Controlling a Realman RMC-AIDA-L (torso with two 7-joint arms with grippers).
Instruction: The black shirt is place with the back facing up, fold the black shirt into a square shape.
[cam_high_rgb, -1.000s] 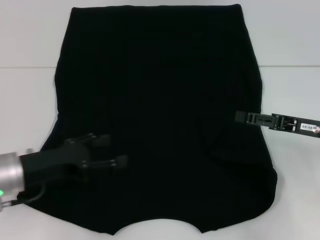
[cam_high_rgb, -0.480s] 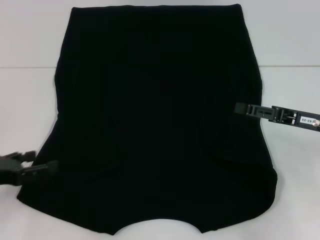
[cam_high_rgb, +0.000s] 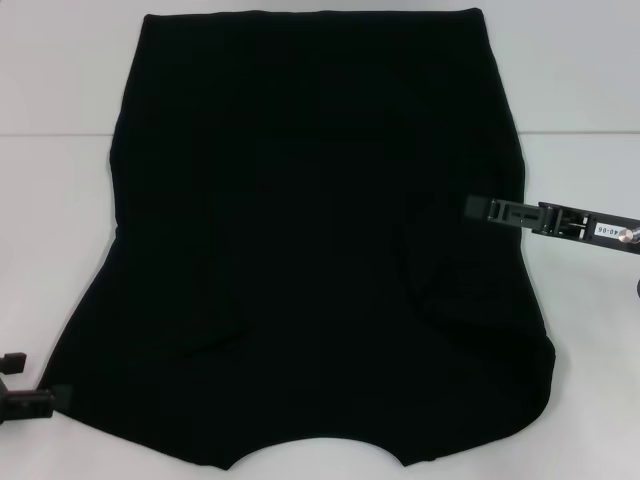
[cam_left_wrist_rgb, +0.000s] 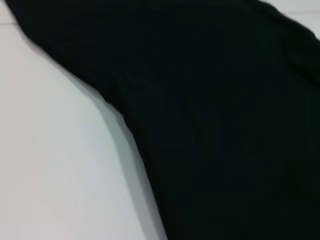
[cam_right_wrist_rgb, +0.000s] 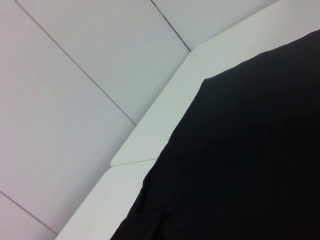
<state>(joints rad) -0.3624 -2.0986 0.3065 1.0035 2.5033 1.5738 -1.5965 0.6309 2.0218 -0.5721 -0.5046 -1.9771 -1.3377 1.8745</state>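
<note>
The black shirt (cam_high_rgb: 310, 230) lies flat over most of the white table (cam_high_rgb: 50, 220), its curved neckline at the near edge and its straight hem at the far edge. Soft creases show where both sides are turned inward. My left gripper (cam_high_rgb: 28, 378) stands open at the near left corner, just off the shirt's edge and holding nothing. My right gripper (cam_high_rgb: 488, 208) reaches in from the right, over the shirt's right edge at mid-height. The left wrist view shows the shirt (cam_left_wrist_rgb: 225, 125) edge on bare table. In the right wrist view the shirt (cam_right_wrist_rgb: 250, 165) shows a far corner.
Bare white table (cam_high_rgb: 585, 330) flanks the shirt on both sides. A seam line crosses the table (cam_high_rgb: 50, 134) behind the left side. The right wrist view shows the table's far edge (cam_right_wrist_rgb: 150, 135) and pale wall panels (cam_right_wrist_rgb: 75, 75) beyond it.
My left arm has pulled back off the shirt toward the near left corner. The right gripper has shifted slightly farther away and inward. The shirt has not moved.
</note>
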